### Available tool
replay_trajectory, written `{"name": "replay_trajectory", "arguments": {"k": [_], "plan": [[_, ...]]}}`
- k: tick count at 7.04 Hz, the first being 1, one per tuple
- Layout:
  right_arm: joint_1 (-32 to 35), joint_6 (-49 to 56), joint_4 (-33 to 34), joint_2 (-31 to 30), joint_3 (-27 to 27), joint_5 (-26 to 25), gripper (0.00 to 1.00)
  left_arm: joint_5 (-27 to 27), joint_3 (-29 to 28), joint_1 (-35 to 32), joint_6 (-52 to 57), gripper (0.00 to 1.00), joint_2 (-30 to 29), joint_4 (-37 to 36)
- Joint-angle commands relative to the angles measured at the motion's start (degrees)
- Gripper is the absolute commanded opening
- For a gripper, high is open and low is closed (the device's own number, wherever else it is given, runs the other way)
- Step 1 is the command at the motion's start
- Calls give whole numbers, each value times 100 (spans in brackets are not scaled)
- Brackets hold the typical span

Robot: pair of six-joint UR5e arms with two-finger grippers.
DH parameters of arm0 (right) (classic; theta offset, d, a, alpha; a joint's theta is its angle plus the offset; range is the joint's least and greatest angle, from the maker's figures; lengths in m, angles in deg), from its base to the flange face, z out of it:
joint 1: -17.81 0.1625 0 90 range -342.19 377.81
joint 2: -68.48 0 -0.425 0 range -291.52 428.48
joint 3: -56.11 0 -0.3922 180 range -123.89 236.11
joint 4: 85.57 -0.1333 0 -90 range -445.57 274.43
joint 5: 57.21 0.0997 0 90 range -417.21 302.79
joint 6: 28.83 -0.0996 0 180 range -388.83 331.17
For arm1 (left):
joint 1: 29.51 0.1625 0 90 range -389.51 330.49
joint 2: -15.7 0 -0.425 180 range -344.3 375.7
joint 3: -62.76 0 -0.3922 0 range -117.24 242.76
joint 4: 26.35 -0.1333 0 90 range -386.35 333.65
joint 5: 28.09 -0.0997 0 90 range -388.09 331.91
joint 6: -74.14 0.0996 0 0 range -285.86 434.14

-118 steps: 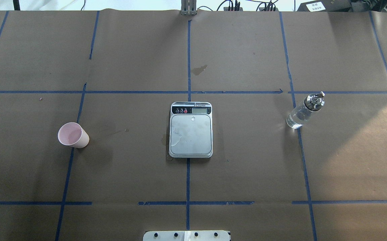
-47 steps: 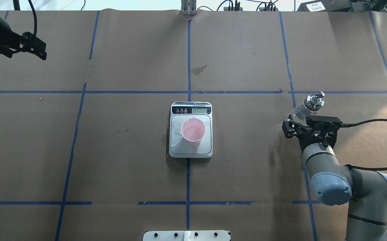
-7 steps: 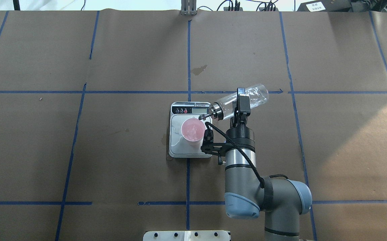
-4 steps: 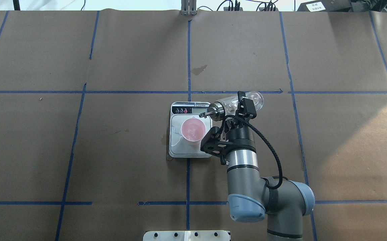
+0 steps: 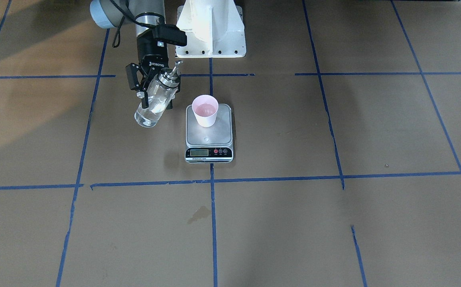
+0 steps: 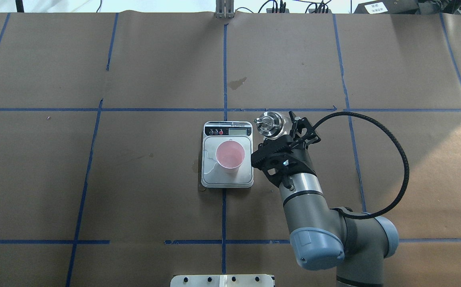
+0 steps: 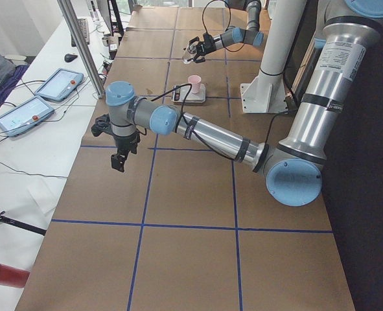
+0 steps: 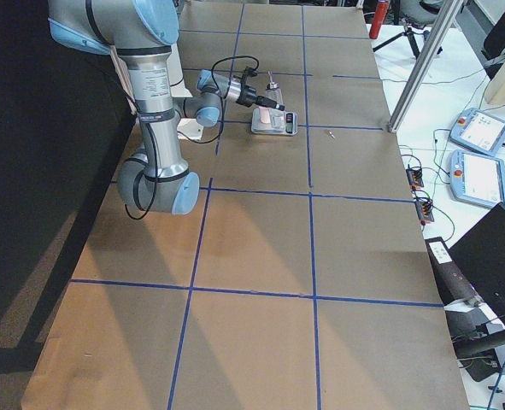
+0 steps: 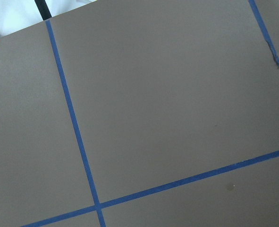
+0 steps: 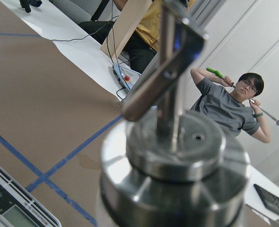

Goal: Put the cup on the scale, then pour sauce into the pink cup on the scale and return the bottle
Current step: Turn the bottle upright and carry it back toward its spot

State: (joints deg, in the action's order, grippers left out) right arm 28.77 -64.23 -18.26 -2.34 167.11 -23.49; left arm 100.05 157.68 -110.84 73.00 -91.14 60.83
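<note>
A small pale pink tapered cup (image 6: pixel 229 155) is seen standing upright on the silver-grey steel plate of a flat rectangular kitchen scale (image 6: pixel 214 177), near the plate's middle and clear of the black strip with the display. The scale is set on a table (image 6: pixel 154 199) covered in brown paper and marked off with blue tape lines. In the front-facing view the inside of the cup (image 5: pixel 205 111) appears pink, but whether liquid lies in it cannot be told.

A small clear glass cylindrical bottle (image 6: pixel 269 123) with a shiny metal collar is gripped around its body by the fingers of the right arm (image 5: pixel 136 81). It is held close to upright, with the thin metal spout uppermost. It is placed just beside the scale on the robot's right, level with the display strip and apart from the cup. Its base is clear of the table. In the right wrist view the collar and the bent spout (image 10: pixel 163 80) are shown from close by, with a corner of the scale's strip below them.

The fingers of the left arm (image 7: pixel 118 160) are seen only in the left side view, hanging above the table well away from the scale. They are spread.
</note>
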Motion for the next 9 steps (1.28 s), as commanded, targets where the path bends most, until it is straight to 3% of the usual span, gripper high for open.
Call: {"name": "replay_trajectory", "arguments": {"k": [1, 2, 3, 5, 6, 9], "plan": [[221, -905, -33, -474, 360, 546, 0, 1, 0, -31, 0, 100, -3, 0], [483, -1725, -625, -772, 379, 1236, 0, 1, 0, -40, 0, 100, -3, 0], [721, -1768, -1170, -1202, 370, 1565, 0, 1, 9, -40, 0, 100, 5, 0], [1265, -2632, -1299, -1688, 187, 2119, 0, 1, 9, -40, 0, 100, -3, 0], [1364, -3343, -1316, -1698, -41, 2252, 0, 1, 9, -40, 0, 100, -3, 0], [1365, -3491, -1703, -1690, -745, 1868, 0, -17, 141, -40, -237, 100, -12, 0]]}}
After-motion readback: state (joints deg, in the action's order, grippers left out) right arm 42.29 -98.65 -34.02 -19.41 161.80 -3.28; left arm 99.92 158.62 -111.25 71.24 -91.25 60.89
